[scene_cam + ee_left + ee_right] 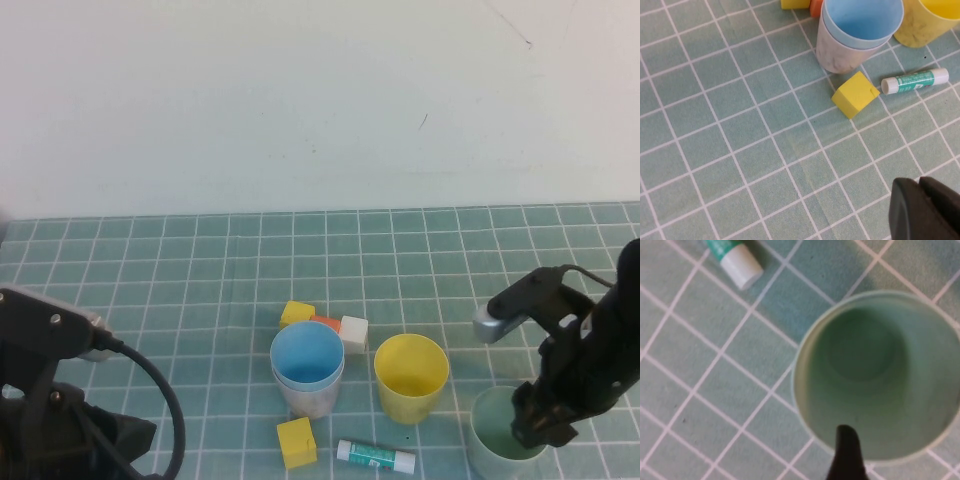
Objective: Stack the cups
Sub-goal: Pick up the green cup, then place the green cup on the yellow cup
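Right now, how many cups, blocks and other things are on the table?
Cups: 4, light blue cup nested in a pinkish cup, yellow cup, pale green cup under the right gripper
Blocks: 4, two yellow, one orange, one white
Glue sticks: 1
Total: 9
Left gripper: parked near left.

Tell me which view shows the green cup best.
The right wrist view: the green cup fills it, open side up, with one finger of the right hand inside its rim. The high view shows it partly hidden behind that arm. The left wrist view misses it; the left hand is parked.
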